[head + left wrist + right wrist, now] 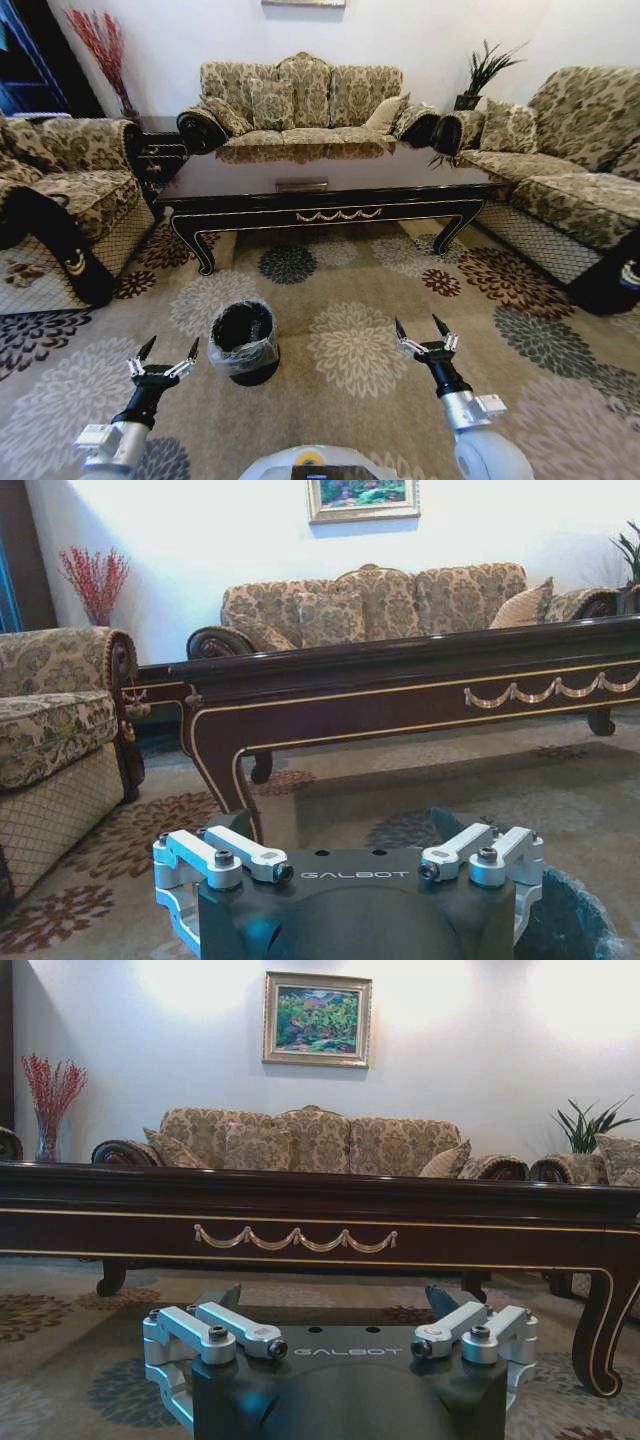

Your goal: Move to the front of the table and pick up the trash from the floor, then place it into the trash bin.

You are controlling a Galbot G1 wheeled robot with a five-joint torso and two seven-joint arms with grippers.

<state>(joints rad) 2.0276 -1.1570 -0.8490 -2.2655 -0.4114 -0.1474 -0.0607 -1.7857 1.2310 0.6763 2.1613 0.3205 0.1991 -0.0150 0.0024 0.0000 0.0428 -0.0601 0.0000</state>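
Observation:
The table [330, 190] of glossy dark wood with gold scrollwork stands straight ahead on the flowered floor [360, 300]. The black trash bin [243, 340], lined with a clear bag, sits on the carpet in front of it, left of centre. My left gripper [165, 357] hovers open just left of the bin, holding nothing. My right gripper [424, 331] hovers open to the bin's right, also holding nothing. The left wrist view has the table's corner leg [225, 770] and the bin's rim [575, 915] close by. The right wrist view faces the table's apron [300, 1235]. The trash is out of view.
Patterned sofas flank the table: one at the left [60, 210], one behind [300, 100], one at the right [570, 170]. A small dark side table [160, 150] stands in the back left corner. Open carpet lies between me and the table.

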